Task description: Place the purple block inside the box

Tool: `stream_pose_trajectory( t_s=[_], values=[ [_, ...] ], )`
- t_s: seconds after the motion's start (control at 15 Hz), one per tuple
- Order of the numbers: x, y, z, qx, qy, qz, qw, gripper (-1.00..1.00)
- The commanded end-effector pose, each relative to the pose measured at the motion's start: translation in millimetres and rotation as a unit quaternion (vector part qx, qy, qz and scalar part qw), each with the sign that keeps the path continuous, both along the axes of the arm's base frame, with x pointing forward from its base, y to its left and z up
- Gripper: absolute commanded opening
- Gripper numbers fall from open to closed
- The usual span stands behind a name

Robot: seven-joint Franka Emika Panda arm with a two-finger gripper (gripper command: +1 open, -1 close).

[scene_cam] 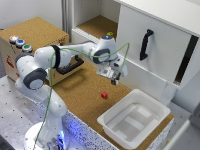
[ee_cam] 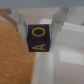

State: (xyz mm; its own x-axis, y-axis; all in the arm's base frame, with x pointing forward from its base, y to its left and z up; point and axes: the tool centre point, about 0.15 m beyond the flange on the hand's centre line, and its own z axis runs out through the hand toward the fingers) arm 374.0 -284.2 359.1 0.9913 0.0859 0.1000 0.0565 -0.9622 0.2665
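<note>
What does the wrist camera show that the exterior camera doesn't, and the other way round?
Only the wrist view shows the purple block clearly: it sits between the two fingers, with yellow letters on its faces.

Only the exterior view shows the whole scene: the arm, the red block lying on the cork surface, the wooden box with coloured buttons, and the white cabinet.

Both show the gripper, the cork surface, and the white box, which the wrist view catches only in part.

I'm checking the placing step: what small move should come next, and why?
Probably carry the purple block, held in the hand, sideways toward the white box; the hand hangs over the cork surface, short of the box rim.
</note>
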Motion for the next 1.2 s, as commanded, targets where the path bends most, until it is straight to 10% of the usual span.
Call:
stream_pose_trajectory(
  t_s=[0.0,0.73,1.13],
  values=[
    [12,-106,-45,0.026,0.022,-0.001,0.999,-1.00],
    [2,-161,-117,0.151,0.007,-0.003,0.988,-1.00],
    [13,-154,-123,0.152,0.001,-0.011,0.988,-1.00]
  ],
)
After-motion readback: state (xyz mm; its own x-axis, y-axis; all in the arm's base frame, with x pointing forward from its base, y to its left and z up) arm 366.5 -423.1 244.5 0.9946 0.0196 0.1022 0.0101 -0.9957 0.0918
